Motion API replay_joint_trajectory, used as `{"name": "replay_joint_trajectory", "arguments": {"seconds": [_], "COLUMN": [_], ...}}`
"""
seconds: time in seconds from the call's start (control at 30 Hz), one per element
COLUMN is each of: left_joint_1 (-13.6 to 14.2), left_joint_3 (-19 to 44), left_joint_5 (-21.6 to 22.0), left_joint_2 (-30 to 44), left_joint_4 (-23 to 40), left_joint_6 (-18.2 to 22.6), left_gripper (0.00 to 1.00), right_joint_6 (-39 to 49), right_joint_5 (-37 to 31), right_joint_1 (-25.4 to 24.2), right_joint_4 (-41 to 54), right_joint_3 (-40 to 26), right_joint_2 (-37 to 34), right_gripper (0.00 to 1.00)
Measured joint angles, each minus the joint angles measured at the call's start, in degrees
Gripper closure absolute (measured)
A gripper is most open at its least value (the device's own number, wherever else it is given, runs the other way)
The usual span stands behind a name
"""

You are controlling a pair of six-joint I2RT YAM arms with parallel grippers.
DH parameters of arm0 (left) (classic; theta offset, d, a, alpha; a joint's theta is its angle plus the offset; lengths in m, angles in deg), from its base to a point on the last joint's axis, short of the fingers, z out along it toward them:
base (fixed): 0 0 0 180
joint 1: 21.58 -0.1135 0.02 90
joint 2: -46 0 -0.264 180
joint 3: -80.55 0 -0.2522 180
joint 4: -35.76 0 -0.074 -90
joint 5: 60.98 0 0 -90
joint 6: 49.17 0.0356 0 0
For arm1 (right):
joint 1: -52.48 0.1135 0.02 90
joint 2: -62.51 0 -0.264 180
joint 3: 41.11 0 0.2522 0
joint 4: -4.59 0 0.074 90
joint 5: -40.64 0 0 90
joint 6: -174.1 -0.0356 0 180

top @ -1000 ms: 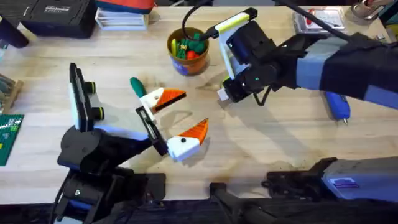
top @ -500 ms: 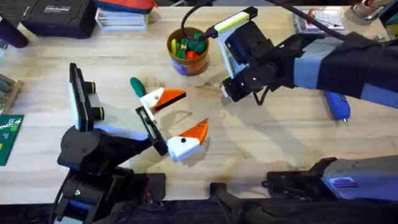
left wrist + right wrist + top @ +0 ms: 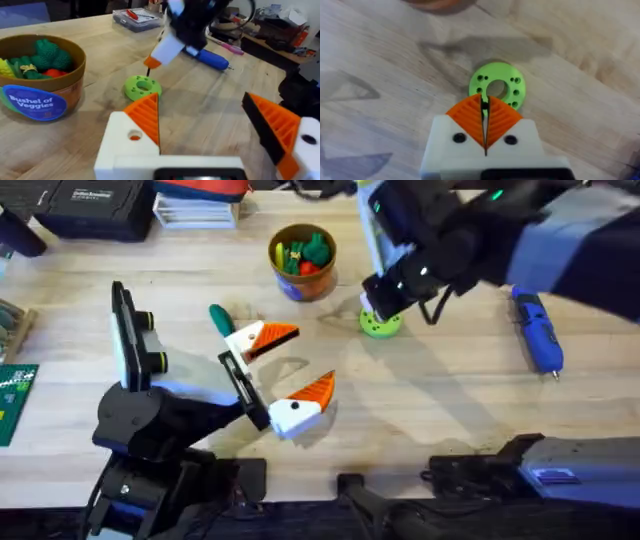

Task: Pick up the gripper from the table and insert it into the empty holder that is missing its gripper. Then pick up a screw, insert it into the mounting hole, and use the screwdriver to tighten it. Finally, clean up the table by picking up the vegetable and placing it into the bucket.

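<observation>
My right gripper (image 3: 484,107) hangs just above the green ring-shaped disc (image 3: 496,90), its orange pads shut on a thin dark screw (image 3: 148,73). In the overhead view the right gripper (image 3: 375,305) is right over the disc (image 3: 380,324). My left gripper (image 3: 305,360) rests open near the table's middle, both fingers bearing orange tips. Its white holder (image 3: 120,150) carries an orange gripper (image 3: 145,117); its mounting hole (image 3: 134,135) shows orange inside. The dark-green vegetable (image 3: 219,317) lies beside the left gripper's farther finger. The bucket (image 3: 282,242) stands beyond. The blue screwdriver (image 3: 535,330) lies at the right.
Toy foods fill the bucket (image 3: 75,52). Black cases and boxes (image 3: 90,205) line the far edge at the left. A clear parts box (image 3: 137,16) sits at the far right. A green circuit board (image 3: 15,395) lies at the left edge.
My right arm has risen and drawn back toward the far right, uncovering the green disc beneath its gripper. The left arm has not moved.
</observation>
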Motion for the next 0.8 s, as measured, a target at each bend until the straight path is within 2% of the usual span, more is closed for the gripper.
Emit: {"name": "replay_joint_trajectory", "arguments": {"seconds": [0.2,0.4,0.53,0.8], "left_joint_1": [0.00,0.00,0.00,0.00], "left_joint_3": [0.00,0.00,0.00,0.00], "left_joint_5": [0.00,0.00,0.00,-0.18], "left_joint_2": [0.00,0.00,0.00,0.00], "left_joint_4": [0.00,0.00,0.00,0.00], "left_joint_6": [0.00,0.00,0.00,0.07], "left_gripper": [0.014,0.016,0.015,0.015], "right_joint_6": [0.04,0.70,0.85,0.69], "right_joint_5": [4.40,10.05,11.58,12.48], "right_joint_1": [1.34,6.95,11.12,17.11], "right_joint_4": [8.10,10.34,10.26,9.69], "right_joint_3": [-9.72,-17.69,-19.81,-19.97], "right_joint_2": [1.17,1.17,1.17,1.17], "right_gripper": [0.996,0.996,0.996,0.996]}}
